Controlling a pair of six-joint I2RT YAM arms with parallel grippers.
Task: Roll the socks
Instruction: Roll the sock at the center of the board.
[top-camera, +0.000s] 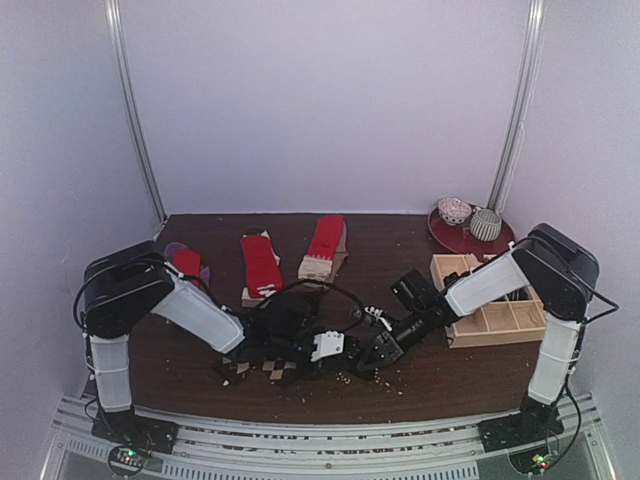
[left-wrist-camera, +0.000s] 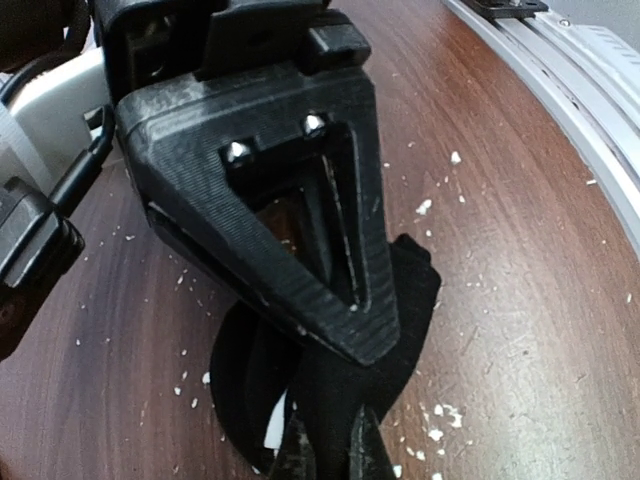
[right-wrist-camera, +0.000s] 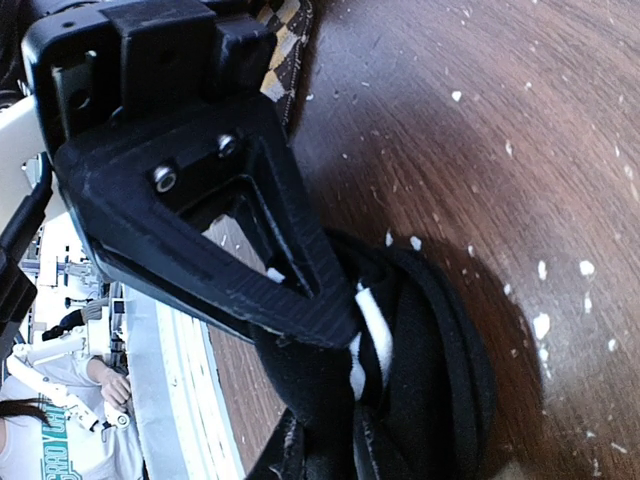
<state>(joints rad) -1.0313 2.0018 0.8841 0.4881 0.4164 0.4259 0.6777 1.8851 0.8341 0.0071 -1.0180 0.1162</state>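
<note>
A black sock with white stripes (top-camera: 352, 360) is bunched between my two grippers at the front middle of the table. My left gripper (left-wrist-camera: 332, 455) is shut on a fold of its black fabric (left-wrist-camera: 345, 390). My right gripper (right-wrist-camera: 330, 460) is shut on the same sock (right-wrist-camera: 440, 380) from the other side, with a white stripe (right-wrist-camera: 375, 335) showing beside it. In the top view the left gripper (top-camera: 335, 352) and right gripper (top-camera: 368, 352) nearly touch. A brown-and-beige argyle sock (top-camera: 262, 368) lies under the left wrist. Two red socks (top-camera: 260, 262) (top-camera: 325, 240) and a red-and-purple one (top-camera: 185, 262) lie flat at the back.
A pale wooden grid tray (top-camera: 490, 318) stands at the right beside the right arm. Behind it a red plate (top-camera: 450, 236) holds two rolled bundles. White crumbs (left-wrist-camera: 425, 207) litter the dark wood. The table's metal front rail (left-wrist-camera: 590, 90) runs close by.
</note>
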